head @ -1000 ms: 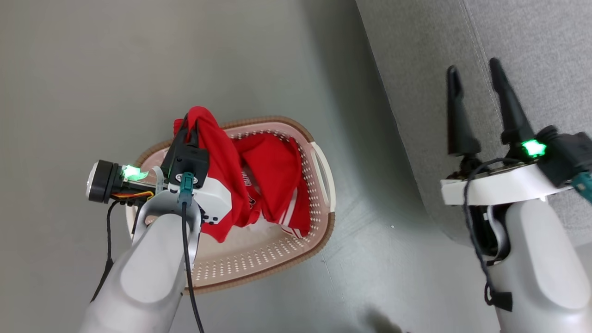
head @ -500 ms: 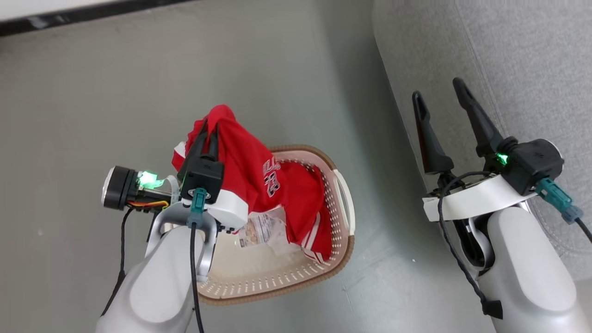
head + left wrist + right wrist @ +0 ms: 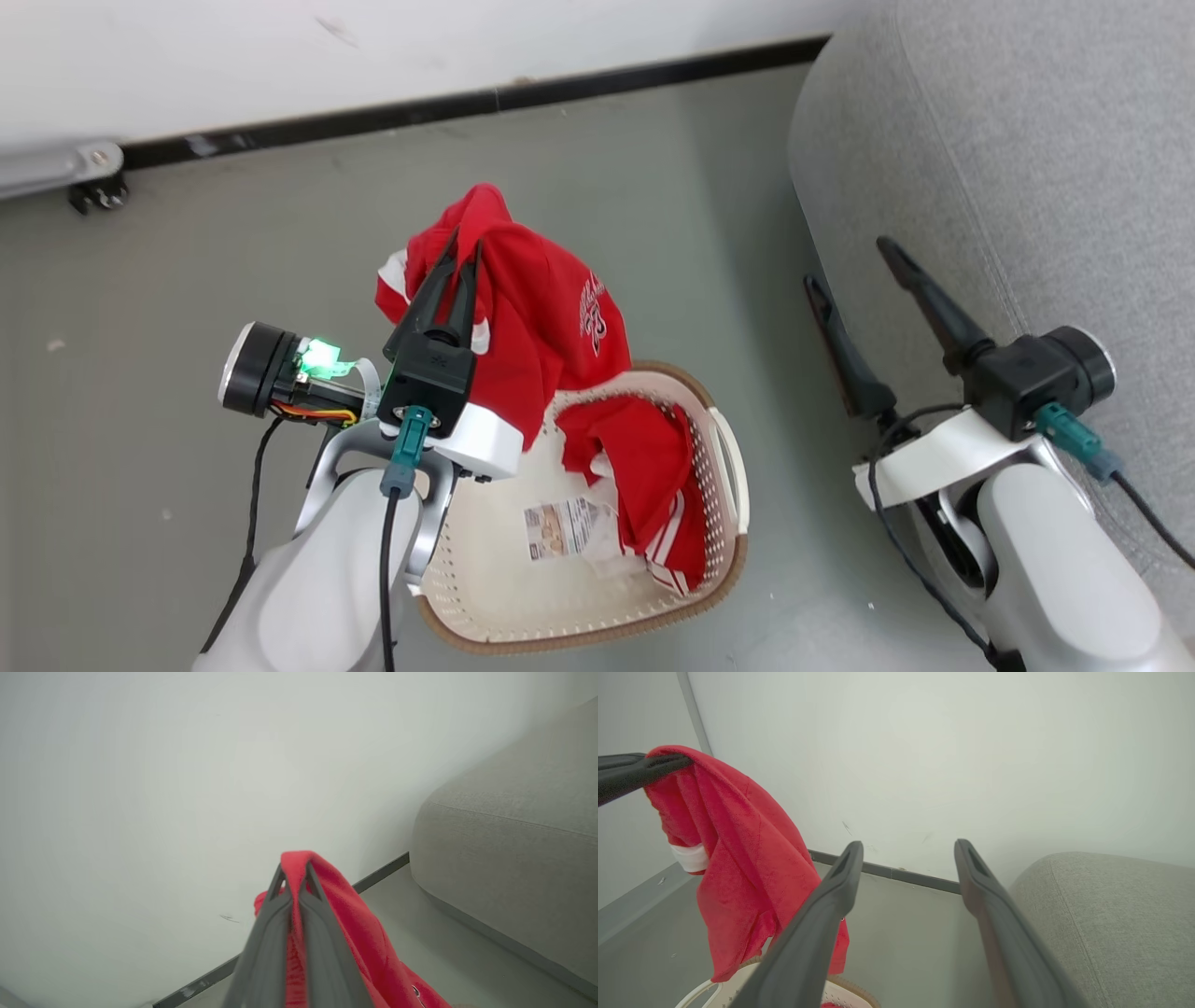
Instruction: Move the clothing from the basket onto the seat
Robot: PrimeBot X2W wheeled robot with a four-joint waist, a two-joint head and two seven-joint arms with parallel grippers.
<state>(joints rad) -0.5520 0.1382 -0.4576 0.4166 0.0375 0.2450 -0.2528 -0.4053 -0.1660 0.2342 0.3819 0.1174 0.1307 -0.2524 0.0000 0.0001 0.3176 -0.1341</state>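
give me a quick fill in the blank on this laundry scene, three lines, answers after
1. The left gripper is shut on a ____ garment held above the basket.
2. The right gripper is ____ and holds nothing, beside the sofa.
3. More clothing lies inside the ____.
Missing words: red; open; basket

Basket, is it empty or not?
Not empty. One red garment lies inside the basket; a second garment hangs from the shut left end effector.
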